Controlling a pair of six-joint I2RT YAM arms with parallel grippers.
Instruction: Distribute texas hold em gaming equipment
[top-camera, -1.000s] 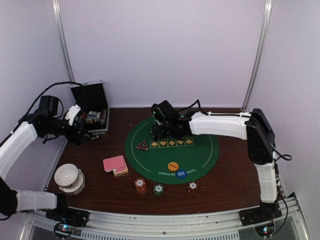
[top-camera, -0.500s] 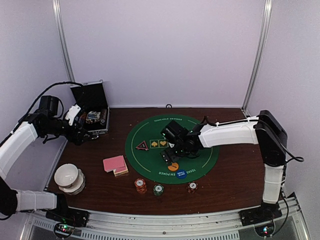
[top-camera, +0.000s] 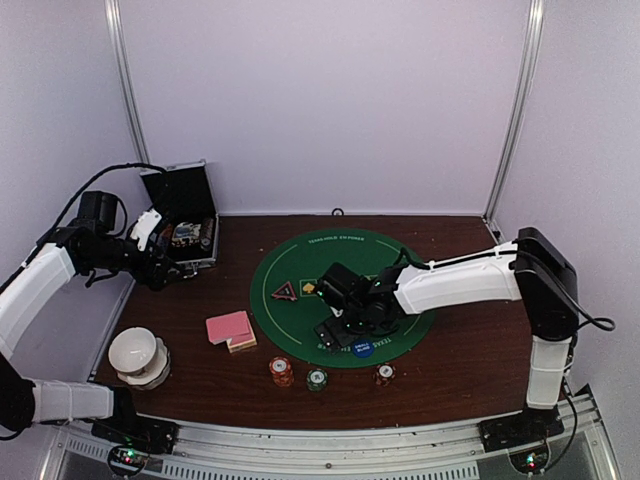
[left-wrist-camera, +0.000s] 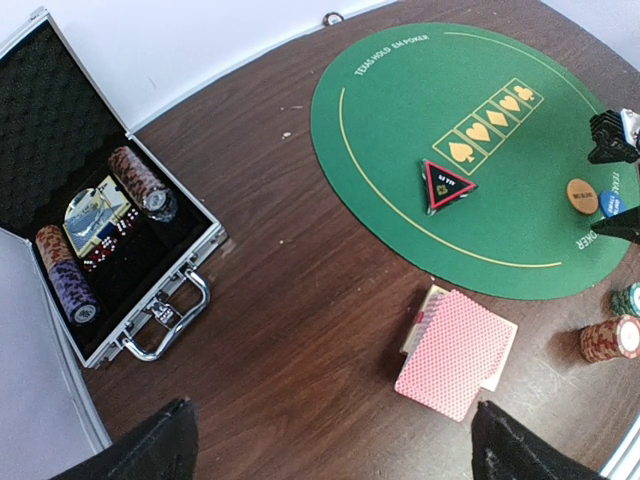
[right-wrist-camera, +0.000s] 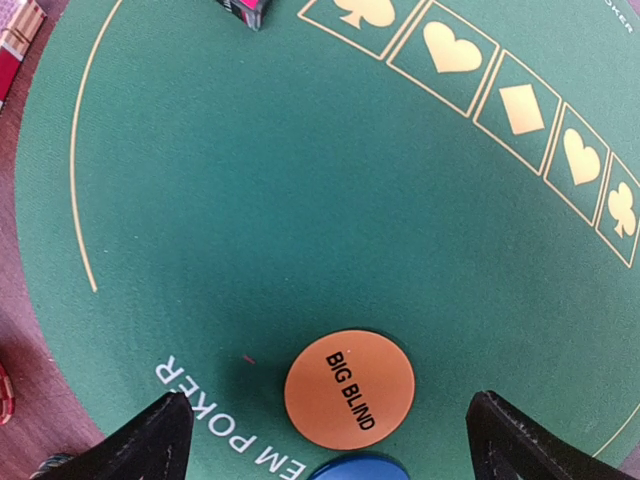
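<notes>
The orange "BIG BLIND" disc (right-wrist-camera: 349, 389) lies on the green mat (top-camera: 300, 310), with the blue disc (top-camera: 363, 348) touching its near side. My right gripper (top-camera: 340, 335) is open and hangs low over the mat. In the right wrist view, the right gripper (right-wrist-camera: 328, 420) has one finger on each side of the orange disc, not touching it. The pink-backed cards (top-camera: 229, 328) lie stacked left of the mat. Three chip stacks (top-camera: 281, 371), (top-camera: 317, 379), (top-camera: 384, 375) stand along the mat's near edge. My left gripper (top-camera: 165, 272) is open and empty, high above the wood near the case.
The black metal-edged case (top-camera: 185, 225) stands open at the back left with chip rolls inside. A white bowl (top-camera: 137, 352) sits at the near left. A black and red triangular piece (top-camera: 285, 292) stands on the left part of the mat.
My right arm has swung from the far side of the mat toward me, over the card symbols, and now covers the orange disc. The left arm has not moved.
</notes>
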